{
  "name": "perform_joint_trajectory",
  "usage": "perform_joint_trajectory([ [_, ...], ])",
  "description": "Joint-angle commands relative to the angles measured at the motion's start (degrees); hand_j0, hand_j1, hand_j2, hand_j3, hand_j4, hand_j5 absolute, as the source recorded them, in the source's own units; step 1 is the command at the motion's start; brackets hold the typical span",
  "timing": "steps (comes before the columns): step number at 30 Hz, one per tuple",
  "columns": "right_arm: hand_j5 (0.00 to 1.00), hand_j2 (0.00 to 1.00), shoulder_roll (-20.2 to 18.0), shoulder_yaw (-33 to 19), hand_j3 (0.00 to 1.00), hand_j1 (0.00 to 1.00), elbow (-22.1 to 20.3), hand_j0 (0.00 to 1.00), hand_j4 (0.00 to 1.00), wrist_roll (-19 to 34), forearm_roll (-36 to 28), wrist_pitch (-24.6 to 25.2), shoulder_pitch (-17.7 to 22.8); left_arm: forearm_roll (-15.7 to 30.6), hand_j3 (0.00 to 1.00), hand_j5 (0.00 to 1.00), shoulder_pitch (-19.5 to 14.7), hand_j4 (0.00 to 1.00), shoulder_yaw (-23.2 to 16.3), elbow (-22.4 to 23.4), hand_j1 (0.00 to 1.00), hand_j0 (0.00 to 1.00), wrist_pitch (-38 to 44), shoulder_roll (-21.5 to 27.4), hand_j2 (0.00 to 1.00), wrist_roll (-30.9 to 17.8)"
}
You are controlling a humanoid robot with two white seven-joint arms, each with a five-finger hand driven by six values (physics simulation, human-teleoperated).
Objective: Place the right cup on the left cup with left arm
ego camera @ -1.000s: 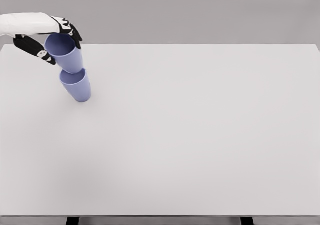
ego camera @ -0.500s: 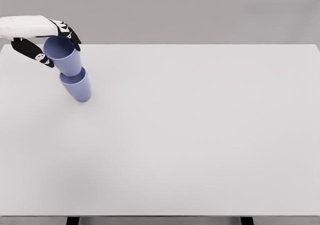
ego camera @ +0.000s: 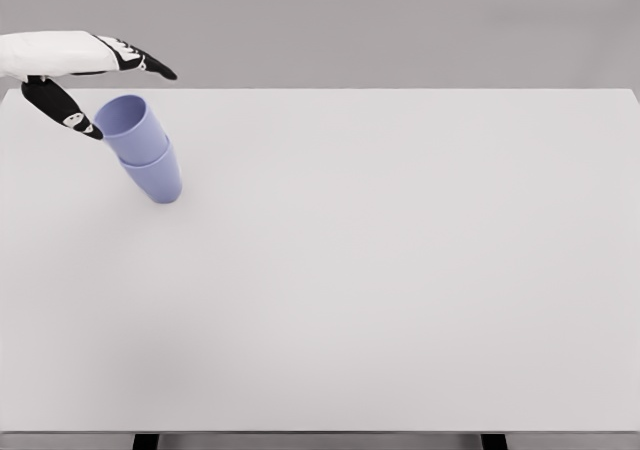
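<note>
two purple cups sit nested on my bench (ego camera: 400,270), upper cup (ego camera: 130,128) inside lower cup (ego camera: 157,178); left hand (ego camera: 85,75) is spread wide, gripping nothing.

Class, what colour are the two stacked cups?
Both cups are light purple-blue, seen in the head view.

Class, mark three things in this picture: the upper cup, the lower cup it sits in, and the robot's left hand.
upper cup (ego camera: 128,125), head view, on its outer wall just under the rim.
lower cup (ego camera: 158,180), head view, on its outer wall.
left hand (ego camera: 100,75), head view, in the open span between thumb and fingers.
</note>
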Motion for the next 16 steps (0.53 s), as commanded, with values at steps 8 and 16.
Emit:
perform_joint_trajectory([
  [8, 1.0, 1.0, 0.0, 0.0, 1.0, 1.0, 0.0, 1.0, 1.0, 0.0, 0.1, 0.0, 0.0, 11.9, 1.0, 1.0, -2.3, 1.0, 1.8, -28.4, 1.0, 1.0, 0.2, 12.0, 1.0, -0.2],
  [16, 1.0, 1.0, 0.0, 0.0, 1.0, 1.0, 0.0, 1.0, 1.0, 0.0, 0.1, 0.0, 0.0, 11.7, 1.0, 1.0, 4.6, 1.0, 2.5, -29.4, 1.0, 1.0, 0.2, 4.2, 1.0, 0.0],
])
